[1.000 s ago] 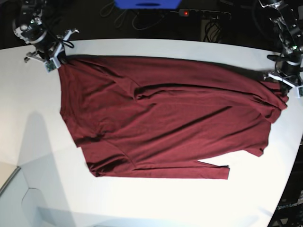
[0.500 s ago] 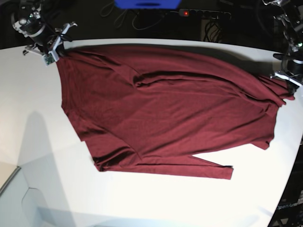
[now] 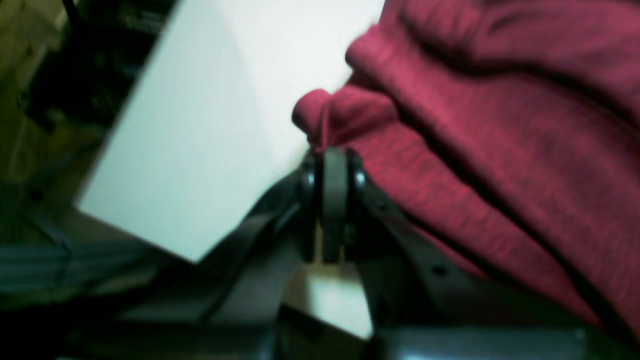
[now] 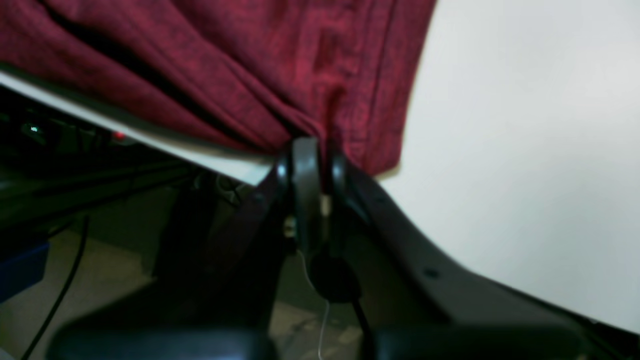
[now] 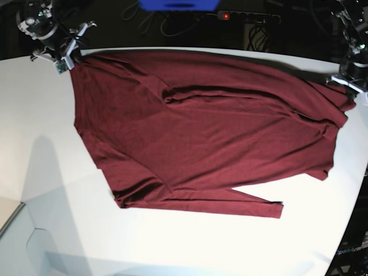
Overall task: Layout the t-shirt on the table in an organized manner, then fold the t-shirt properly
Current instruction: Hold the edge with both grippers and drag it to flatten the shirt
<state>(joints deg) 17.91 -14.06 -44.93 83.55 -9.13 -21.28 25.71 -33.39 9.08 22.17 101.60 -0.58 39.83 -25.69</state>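
Observation:
The maroon t-shirt lies spread across the white table, stretched between my two grippers. My right gripper is at the table's far left corner, shut on the shirt's corner; the right wrist view shows the cloth pinched in its jaws at the table edge. My left gripper is at the far right edge, shut on the shirt's other end; the left wrist view shows bunched cloth in its jaws. A sleeve lies along the shirt's near edge.
A blue object and a power strip with a red light sit behind the table's far edge. The table's curved edge runs down the right side. A pale panel lies at the near left.
Both grippers have pulled the shirt's far edge toward the back of the table. The shirt has slid with them and lies flatter and wider.

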